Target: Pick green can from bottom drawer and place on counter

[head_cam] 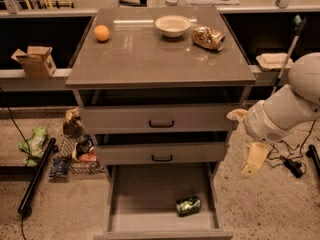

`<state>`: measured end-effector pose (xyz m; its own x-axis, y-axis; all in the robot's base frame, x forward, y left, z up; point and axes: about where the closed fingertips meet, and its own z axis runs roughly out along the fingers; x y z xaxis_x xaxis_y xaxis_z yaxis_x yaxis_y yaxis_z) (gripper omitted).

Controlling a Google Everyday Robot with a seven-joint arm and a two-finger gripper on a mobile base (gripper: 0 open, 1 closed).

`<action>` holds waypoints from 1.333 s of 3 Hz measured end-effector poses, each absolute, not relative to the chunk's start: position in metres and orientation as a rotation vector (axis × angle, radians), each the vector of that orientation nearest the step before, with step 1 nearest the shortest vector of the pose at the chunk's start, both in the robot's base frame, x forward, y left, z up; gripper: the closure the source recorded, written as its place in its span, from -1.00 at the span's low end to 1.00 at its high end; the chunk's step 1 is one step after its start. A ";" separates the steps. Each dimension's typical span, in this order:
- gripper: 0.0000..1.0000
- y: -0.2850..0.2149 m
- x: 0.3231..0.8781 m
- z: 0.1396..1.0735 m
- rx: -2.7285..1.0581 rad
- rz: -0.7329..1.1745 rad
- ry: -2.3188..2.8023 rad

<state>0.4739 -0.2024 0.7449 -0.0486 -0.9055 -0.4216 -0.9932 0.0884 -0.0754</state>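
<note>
The green can (188, 205) lies on its side on the floor of the open bottom drawer (150, 199), towards the drawer's right front corner. The counter (150, 59) is the glossy grey-brown top of the cabinet above it. My gripper (248, 146) hangs from the white arm (285, 111) at the right of the cabinet, level with the middle drawer. It is above and to the right of the can, apart from it, and holds nothing that I can see.
On the counter stand an orange (101, 32), a white bowl (173, 25) and a gold-brown shiny can (208, 37). Two shut drawers with black handles (161, 124) sit above the open one. Clutter (75, 149) and a black pole (36, 176) lie on the floor at left, cables (290, 164) at right.
</note>
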 end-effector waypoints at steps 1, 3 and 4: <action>-1.00 -0.197 0.482 0.681 -1.948 0.345 1.952; -1.00 -0.167 0.501 0.528 -2.012 0.467 1.861; -1.00 -0.167 0.501 0.528 -2.012 0.467 1.861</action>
